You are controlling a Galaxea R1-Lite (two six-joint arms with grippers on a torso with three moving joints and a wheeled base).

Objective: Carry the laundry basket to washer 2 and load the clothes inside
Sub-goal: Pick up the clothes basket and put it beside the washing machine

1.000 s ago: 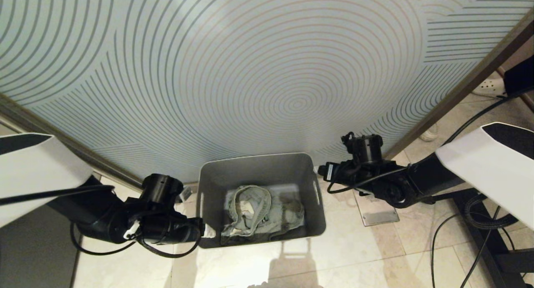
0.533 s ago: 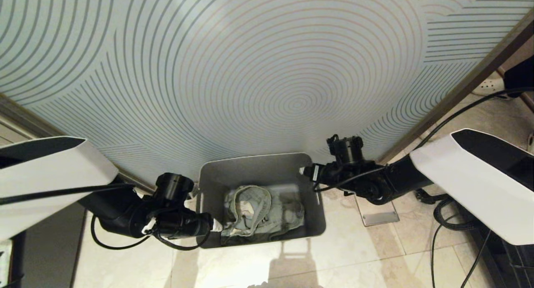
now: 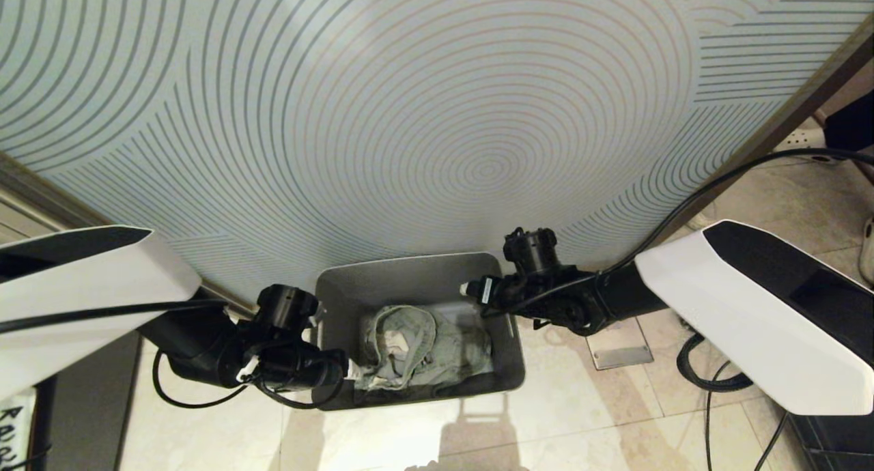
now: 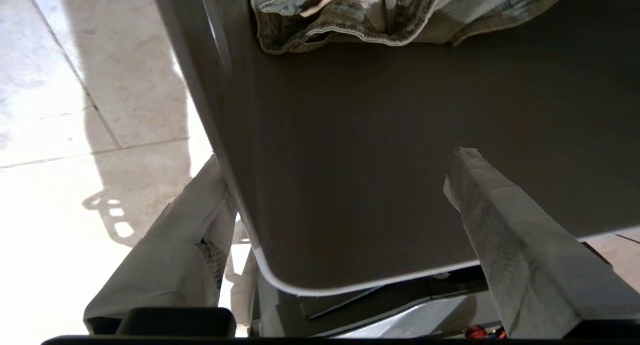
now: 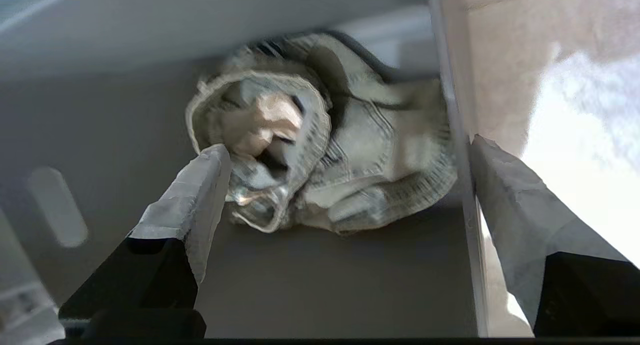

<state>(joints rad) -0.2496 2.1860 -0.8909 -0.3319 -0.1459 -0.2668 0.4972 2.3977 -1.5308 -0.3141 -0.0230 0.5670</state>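
1. Two arms reach toward the laundry basket (image 3: 416,283), which stands on the pale tiled floor (image 3: 580,416) just in front of a wall panel (image 3: 410,116) patterned with concentric rings.
2. At the basket's left short side is the left gripper (image 3: 349,370), low by the near corner. Its wrist view shows the jaws spread wide and straddling the basket's wall (image 4: 350,160): one taped finger (image 4: 175,245) lies outside the rim, the other (image 4: 515,245) inside the tub. They clamp nothing.
3. In the middle, the clothes (image 3: 416,345) lie bundled on the basket's bottom, toward its near wall, waistband seam curled on top.
4. At the right, the right gripper (image 3: 468,290) sits over the basket's far right corner. Its jaws stand wide apart and empty, one finger (image 5: 195,200) inside the tub near the clothes (image 5: 320,160), the other (image 5: 515,210) outside the rim (image 5: 462,185).
5. A black cable (image 3: 710,184) trails over the floor at far right.
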